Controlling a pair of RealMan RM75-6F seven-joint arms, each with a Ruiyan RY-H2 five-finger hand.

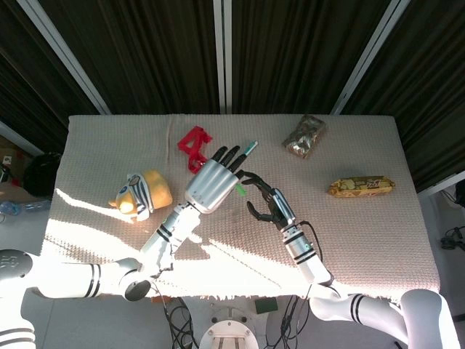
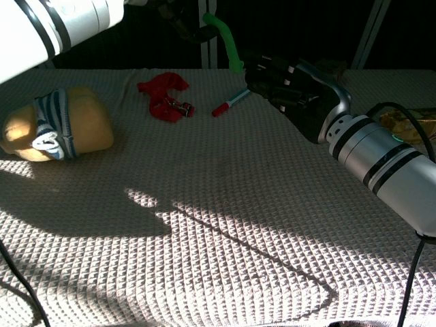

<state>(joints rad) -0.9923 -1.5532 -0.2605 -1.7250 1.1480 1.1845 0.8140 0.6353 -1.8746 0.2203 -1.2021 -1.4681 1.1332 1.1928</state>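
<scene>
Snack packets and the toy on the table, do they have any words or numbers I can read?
No text can be read in either view.
Brown snack packet: print too blurred to read.
Yellow snack bar wrapper: markings too small to read.
Plush toy: blue-and-white striped clothing, nothing legible.
Marker pen: no readable label.
Left hand, right hand: no writing visible.

Left hand (image 1: 211, 182) raised over cloth-covered table (image 1: 363, 233), holding a green stick (image 1: 240, 188); right hand (image 1: 267, 204) beside it, fingers curled; red clamp (image 1: 195, 148) behind
</scene>
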